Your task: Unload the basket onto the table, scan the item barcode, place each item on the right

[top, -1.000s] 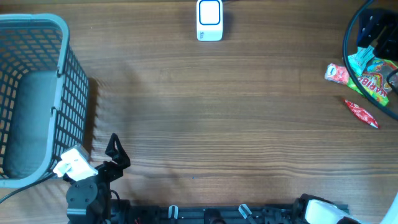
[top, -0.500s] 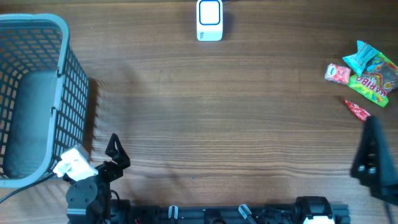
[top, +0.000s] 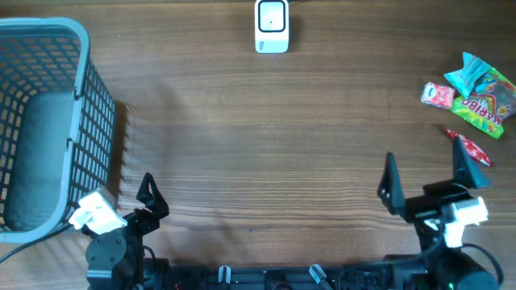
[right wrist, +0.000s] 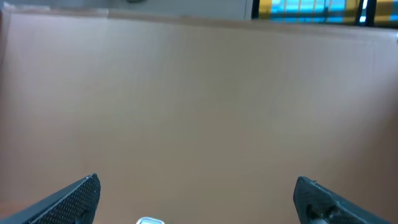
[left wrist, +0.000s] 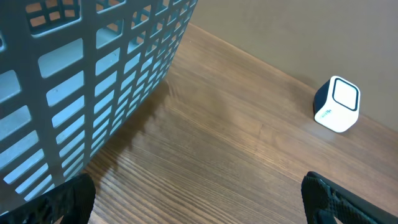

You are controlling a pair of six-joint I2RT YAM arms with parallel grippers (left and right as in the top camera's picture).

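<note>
Packets of sweets are lying in a cluster at the far right of the counter (top: 282, 145): a pink packet (top: 438, 95), a teal packet (top: 480, 76) and a green Haribo bag (top: 488, 111) touching one another, with a red packet (top: 477, 153) just below them. None of them is being held. The scanner (top: 272, 26) is standing at the far edge near the middle, well apart from the sweets. I am seeing the right gripper (top: 424, 161) in a new place: a second ago it was reaching over the sweets, half a second ago it was dropping along the right edge, and now it is raised high by its base, one finger tip overlapping the red packet from above. Its jaws are standing spread wide and carrying nothing. The left gripper (left wrist: 199, 208) is likewise released and empty, and it is sitting where it sat before, beside the grey basket (top: 81, 48) at the left, its wrist view taking in the basket wall and the scanner beyond. The sweets are lying as they were half a second ago.
</note>
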